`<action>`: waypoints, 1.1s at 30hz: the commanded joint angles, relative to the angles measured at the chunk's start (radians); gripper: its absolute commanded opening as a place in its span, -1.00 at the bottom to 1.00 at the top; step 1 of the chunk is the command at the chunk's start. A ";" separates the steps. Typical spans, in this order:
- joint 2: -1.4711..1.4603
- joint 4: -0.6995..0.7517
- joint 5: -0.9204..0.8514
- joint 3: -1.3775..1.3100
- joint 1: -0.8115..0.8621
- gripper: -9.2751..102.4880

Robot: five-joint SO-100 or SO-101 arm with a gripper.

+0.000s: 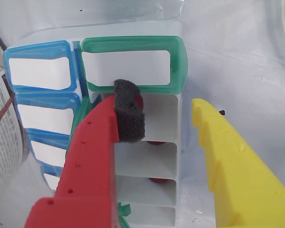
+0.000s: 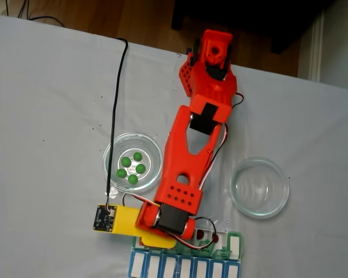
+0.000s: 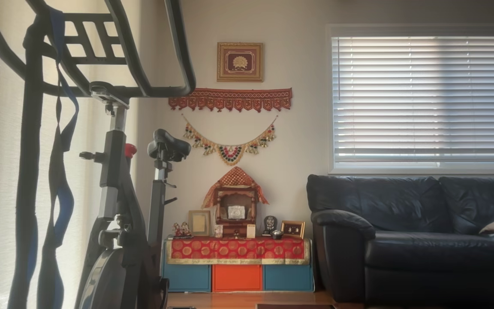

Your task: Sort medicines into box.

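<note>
gripper (image 1: 167,110) open, five green pills (image 2: 131,167)

Box (image 2: 185,267): lower part cut by the fixed view's bottom edge; upper row partly under the arm (image 2: 185,174).
Red pills (image 1: 156,142): 3 glimpsed in wrist view, each mostly hidden by compartment walls or the foam pad (image 1: 129,111).
Newspaper (image 1: 2,133): cut by left edge, print unreadable.
</note>
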 commanded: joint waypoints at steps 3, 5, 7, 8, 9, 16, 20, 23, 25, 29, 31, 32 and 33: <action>0.025 0.034 -0.017 -0.130 -0.025 -0.48; 0.008 0.087 -0.020 -0.196 -0.015 -0.49; -0.028 0.172 -0.029 -0.305 -0.002 -0.56; -0.049 0.221 -0.038 -0.368 0.005 -0.58; -0.077 0.276 -0.057 -0.434 0.009 -0.59; 0.003 0.371 -0.164 -0.417 0.044 -0.62; 0.087 0.371 -0.238 -0.319 0.087 -0.69; 0.172 0.371 -0.293 -0.210 0.114 -0.74; 0.259 0.371 -0.353 -0.107 0.130 -0.77; 0.396 0.371 -0.479 0.087 0.186 -0.80; 0.442 0.371 -0.540 0.163 0.224 -0.80; 0.454 0.371 -0.577 0.193 0.238 -0.80; 0.456 0.371 -0.607 0.224 0.253 -0.81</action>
